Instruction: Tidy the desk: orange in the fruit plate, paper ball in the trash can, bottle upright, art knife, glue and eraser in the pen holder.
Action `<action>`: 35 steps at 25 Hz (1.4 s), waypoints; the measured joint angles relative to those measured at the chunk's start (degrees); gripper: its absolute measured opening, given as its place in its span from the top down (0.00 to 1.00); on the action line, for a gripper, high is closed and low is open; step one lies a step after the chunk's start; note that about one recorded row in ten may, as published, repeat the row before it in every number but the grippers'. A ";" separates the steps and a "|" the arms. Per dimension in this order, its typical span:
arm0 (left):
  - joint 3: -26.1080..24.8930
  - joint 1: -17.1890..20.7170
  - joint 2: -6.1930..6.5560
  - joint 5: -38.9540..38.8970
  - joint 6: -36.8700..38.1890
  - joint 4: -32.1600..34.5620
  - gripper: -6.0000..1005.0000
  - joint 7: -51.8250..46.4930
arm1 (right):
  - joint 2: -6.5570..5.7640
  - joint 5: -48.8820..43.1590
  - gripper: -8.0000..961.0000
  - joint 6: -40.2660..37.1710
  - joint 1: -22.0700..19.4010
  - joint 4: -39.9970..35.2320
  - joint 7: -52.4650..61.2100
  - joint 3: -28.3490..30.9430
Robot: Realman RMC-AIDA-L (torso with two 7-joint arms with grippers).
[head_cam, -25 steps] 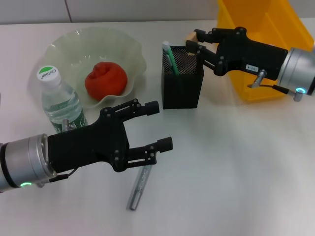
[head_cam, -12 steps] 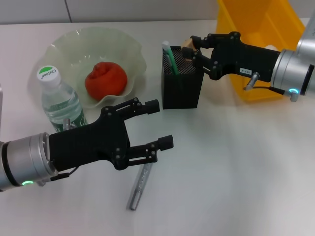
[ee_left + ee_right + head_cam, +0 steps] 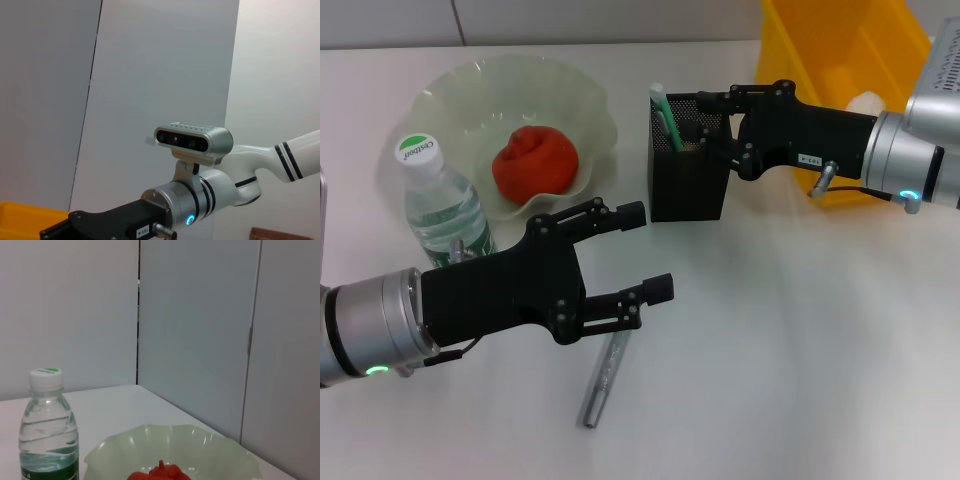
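The glue (image 3: 603, 381) has its top end tucked under the left gripper (image 3: 646, 251), and the bottle (image 3: 441, 215) base is behind that arm too. Trash can (image 3: 850, 60) runs off the top edge. Can't see inside the pen holder (image 3: 689, 170) past the right gripper (image 3: 712, 122).

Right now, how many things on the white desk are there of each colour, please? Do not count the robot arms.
Red-orange: 1, wrinkled round orange
Pale green: 1, wavy translucent fruit plate
Clear: 1, upright plastic bottle
Black: 1, square mesh pen holder
Mint green: 1, slim art knife
Grey: 1, glue stick
Yellow: 1, plastic trash can
Total: 7
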 joint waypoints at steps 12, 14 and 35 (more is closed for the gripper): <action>0.00 -0.18 -0.01 0.00 -0.03 0.00 0.20 0.00 | 0.17 0.52 0.62 -2.98 -3.41 -4.35 -0.02 0.41; 0.00 -0.18 -0.01 0.00 -0.04 0.00 0.20 0.00 | 0.27 0.69 0.62 -4.20 -4.57 -5.82 -0.03 0.36; 0.03 -0.46 0.28 -0.71 1.18 0.79 0.20 -1.03 | 0.08 -3.50 0.55 -28.97 -17.46 -5.97 -0.10 3.12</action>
